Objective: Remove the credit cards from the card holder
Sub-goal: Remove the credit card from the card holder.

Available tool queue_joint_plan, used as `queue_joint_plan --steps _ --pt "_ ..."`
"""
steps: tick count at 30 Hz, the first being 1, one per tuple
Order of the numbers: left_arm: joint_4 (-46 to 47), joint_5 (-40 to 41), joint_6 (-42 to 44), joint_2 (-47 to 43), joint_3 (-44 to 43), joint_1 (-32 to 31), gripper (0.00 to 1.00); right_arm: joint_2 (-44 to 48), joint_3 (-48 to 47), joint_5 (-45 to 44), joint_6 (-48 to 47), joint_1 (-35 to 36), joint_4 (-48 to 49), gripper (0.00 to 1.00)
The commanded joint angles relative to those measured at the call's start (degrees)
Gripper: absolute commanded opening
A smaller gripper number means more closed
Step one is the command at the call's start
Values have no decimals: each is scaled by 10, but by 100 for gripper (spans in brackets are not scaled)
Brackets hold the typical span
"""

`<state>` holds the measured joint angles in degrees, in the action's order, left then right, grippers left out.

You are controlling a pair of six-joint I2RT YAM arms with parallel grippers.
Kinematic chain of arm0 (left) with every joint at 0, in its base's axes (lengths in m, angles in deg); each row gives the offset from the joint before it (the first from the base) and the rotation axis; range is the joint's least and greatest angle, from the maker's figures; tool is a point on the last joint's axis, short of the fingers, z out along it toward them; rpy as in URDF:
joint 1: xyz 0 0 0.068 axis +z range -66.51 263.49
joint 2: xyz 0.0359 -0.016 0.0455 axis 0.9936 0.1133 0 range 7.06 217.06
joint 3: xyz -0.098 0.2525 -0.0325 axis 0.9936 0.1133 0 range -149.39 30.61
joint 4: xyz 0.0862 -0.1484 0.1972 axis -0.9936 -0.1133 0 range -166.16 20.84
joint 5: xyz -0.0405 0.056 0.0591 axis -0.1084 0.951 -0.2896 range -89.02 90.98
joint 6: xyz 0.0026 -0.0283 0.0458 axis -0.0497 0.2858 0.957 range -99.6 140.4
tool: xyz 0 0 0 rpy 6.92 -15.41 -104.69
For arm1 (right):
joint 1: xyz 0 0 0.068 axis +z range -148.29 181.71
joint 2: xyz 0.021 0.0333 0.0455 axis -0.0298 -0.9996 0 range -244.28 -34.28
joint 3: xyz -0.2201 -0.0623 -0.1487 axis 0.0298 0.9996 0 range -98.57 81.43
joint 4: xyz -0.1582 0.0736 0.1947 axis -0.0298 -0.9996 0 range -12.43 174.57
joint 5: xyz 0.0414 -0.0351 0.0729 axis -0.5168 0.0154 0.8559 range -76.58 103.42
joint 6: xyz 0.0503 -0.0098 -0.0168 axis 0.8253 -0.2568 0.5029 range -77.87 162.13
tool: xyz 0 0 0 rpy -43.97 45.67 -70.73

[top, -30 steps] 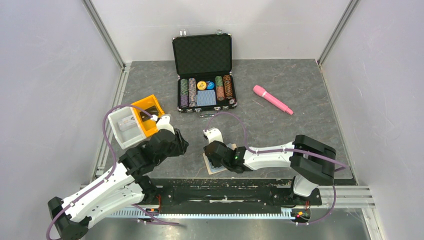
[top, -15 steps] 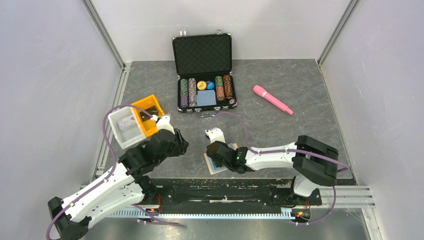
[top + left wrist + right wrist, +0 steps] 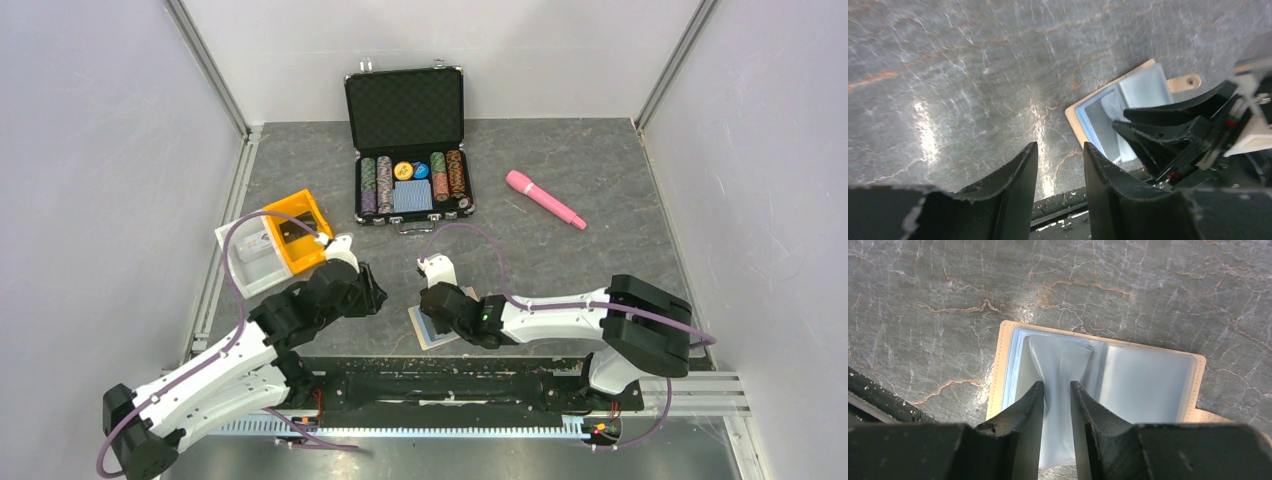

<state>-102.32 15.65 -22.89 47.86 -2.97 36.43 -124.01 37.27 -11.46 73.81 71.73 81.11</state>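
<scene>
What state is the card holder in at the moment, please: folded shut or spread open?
Spread open: the card holder lies flat on the table with both blue-grey inner panels facing up.

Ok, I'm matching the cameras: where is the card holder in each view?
Top external: card holder low centre, under the right gripper.
Left wrist: right of centre, lying open.
Right wrist: centre, filling much of the frame.
Shared landmark: the right gripper's black fingers over it.
</scene>
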Motion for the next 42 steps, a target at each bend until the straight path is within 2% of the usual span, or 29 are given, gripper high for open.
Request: queue_joint_plan --steps 1,11,30,33,37,42 --pt "62 -54 -16 35 13 -1 46 28 8 -33 6 3 14 28" --pt "136 -112 -34 91 38 -1 46 50 23 -66 7 2 -14 31" --pt "154 -120 -33 129 34 -1 46 177 97 -87 18 -48 -57 36" --pt "147 -110 -24 129 29 -1 46 199 91 -67 18 -48 -60 42" --pt "127 -87 -10 124 15 -1 46 209 79 -2 -4 -49 -32 44" --pt "99 -49 4 94 1 -1 46 170 58 59 -16 -49 2 52"
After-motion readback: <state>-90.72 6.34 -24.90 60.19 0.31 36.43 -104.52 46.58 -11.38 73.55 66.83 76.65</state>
